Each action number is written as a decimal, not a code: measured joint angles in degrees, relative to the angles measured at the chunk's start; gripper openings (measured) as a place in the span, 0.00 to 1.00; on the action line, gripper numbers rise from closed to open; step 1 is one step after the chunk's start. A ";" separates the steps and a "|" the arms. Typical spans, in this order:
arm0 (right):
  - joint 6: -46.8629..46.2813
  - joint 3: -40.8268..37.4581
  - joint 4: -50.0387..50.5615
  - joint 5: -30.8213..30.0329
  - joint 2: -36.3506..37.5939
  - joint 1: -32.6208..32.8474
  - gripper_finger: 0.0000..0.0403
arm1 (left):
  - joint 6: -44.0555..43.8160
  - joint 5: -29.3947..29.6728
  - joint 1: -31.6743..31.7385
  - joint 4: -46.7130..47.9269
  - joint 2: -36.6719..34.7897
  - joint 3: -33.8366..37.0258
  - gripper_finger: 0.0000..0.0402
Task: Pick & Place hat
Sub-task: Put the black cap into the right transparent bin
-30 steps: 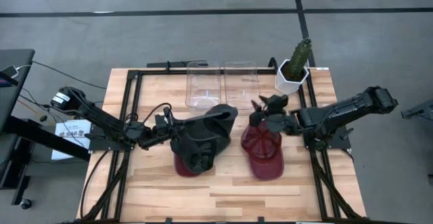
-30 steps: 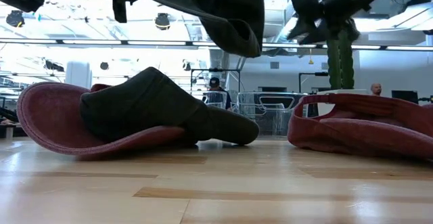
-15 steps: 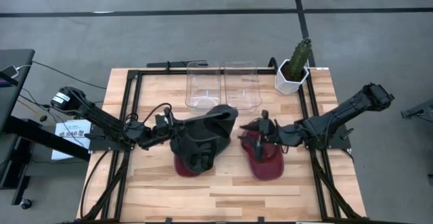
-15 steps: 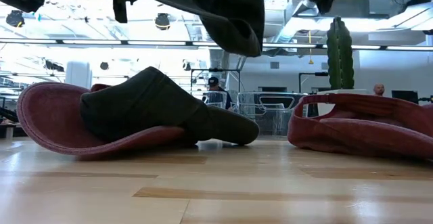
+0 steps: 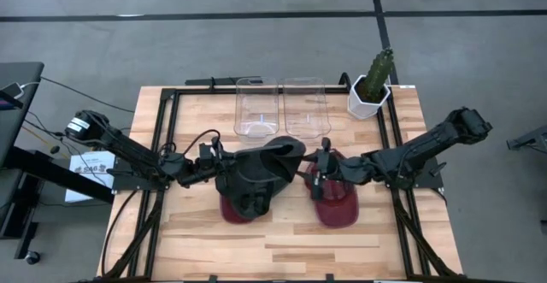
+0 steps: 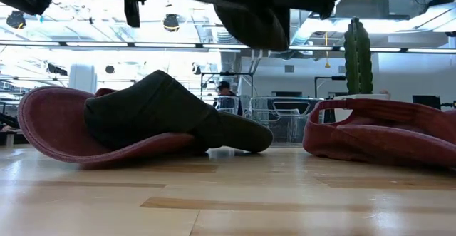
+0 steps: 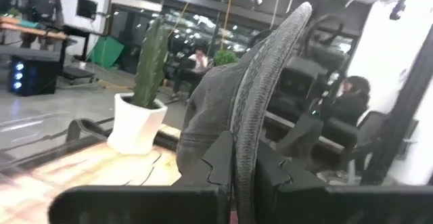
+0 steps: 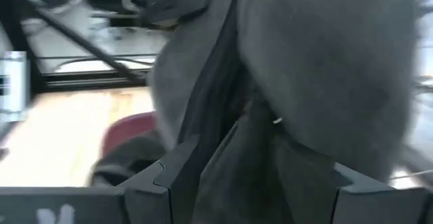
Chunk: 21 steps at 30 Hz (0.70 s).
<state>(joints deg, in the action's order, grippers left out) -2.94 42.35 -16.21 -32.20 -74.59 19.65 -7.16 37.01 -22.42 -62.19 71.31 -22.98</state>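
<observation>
High view gives you the left gripper (image 5: 220, 165) near the table's (image 5: 282, 247) middle, clamped on the brim of the dark grey hat (image 5: 272, 158), which hangs above a red hat (image 5: 232, 209) and another grey one (image 5: 250, 192). Just right, your right gripper (image 5: 314, 168) has its fingers spread around that raised hat's far edge, over the second red hat (image 5: 338, 207).

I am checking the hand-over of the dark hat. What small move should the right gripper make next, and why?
Probably close the right gripper on the dark hat. The left gripper is shut on the hat's brim and holds it above the table, and the right wrist view shows the right gripper's open fingers either side of the hat's fabric.
</observation>
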 joint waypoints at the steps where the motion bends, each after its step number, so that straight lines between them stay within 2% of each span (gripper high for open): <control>1: 0.86 0.00 -0.57 -1.51 -0.63 -0.46 0.44 | -0.64 0.00 0.44 -0.25 0.49 0.00 0.05; 4: 3.09 0.00 -0.60 -9.44 -2.10 -1.33 0.44 | -2.11 -0.74 1.73 -1.14 1.77 0.00 0.05; 9: 3.48 0.00 -0.89 -26.65 -4.09 -1.80 0.44 | -4.23 -4.56 3.67 -1.40 3.93 -0.85 0.05; 12: 3.60 0.00 -1.38 -34.09 -4.43 -1.66 0.44 | -5.35 -5.65 4.73 -1.36 6.42 -2.11 0.05; 15: 4.30 0.00 -1.39 -36.57 -4.14 -0.93 0.44 | -5.40 -5.93 5.58 -1.46 8.83 -3.58 0.05; 21: 8.98 0.00 -4.38 -36.86 -4.06 1.88 0.44 | -5.59 -6.00 6.47 -1.34 11.13 -5.07 0.05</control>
<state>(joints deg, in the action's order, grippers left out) 6.04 42.35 -20.60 -69.07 -78.65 21.53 -12.74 31.01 -15.95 -63.53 82.43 -28.05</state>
